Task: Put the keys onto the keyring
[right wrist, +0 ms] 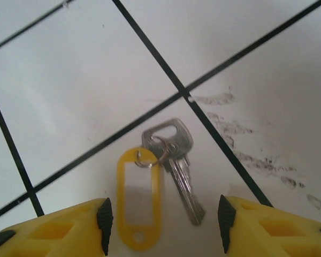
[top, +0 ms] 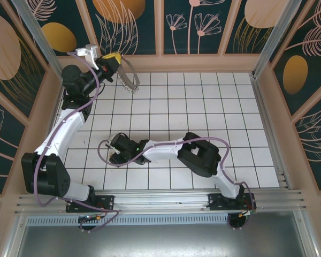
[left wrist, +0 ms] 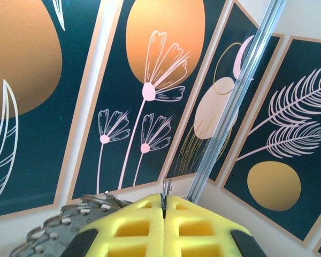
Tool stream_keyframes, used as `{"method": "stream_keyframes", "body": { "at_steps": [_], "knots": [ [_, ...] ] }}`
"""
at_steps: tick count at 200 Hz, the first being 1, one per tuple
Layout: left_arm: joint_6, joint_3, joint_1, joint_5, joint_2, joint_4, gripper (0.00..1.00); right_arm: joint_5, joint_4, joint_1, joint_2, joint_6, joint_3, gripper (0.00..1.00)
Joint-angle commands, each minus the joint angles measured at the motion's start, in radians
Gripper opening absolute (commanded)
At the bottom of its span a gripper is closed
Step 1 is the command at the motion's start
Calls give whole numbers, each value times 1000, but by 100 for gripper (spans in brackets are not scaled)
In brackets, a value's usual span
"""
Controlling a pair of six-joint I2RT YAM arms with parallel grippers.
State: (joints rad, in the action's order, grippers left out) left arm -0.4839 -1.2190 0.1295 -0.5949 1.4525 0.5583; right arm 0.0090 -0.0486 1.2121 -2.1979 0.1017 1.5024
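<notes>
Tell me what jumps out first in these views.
The left tool, up by the back wall, is shut on the big keyring fringed with silvery pieces. The right tool stands open over the keys and their yellow tag, which lie on the white tiled floor.

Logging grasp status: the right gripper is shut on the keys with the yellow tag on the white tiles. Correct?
No: the right gripper is open. The right wrist view shows the keys with the yellow tag lying between its fingers on the white tiles.
</notes>
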Motion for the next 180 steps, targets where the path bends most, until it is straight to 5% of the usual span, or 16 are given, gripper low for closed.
{"method": "stream_keyframes", "body": {
  "at_steps": [1,69,125,180],
  "knots": [
    [-13,-40,-7,-19,8,64,0,-34,11,0,-47,-17,62,56],
    [-18,-40,-7,-23,16,71,0,2,-9,-1,-112,-23,92,51],
    [-28,-42,-7,-33,21,78,0,93,19,-11,-55,2,-13,19],
    [-41,-45,-7,-71,17,73,0,135,76,-66,91,36,-223,8]
  ]
}}
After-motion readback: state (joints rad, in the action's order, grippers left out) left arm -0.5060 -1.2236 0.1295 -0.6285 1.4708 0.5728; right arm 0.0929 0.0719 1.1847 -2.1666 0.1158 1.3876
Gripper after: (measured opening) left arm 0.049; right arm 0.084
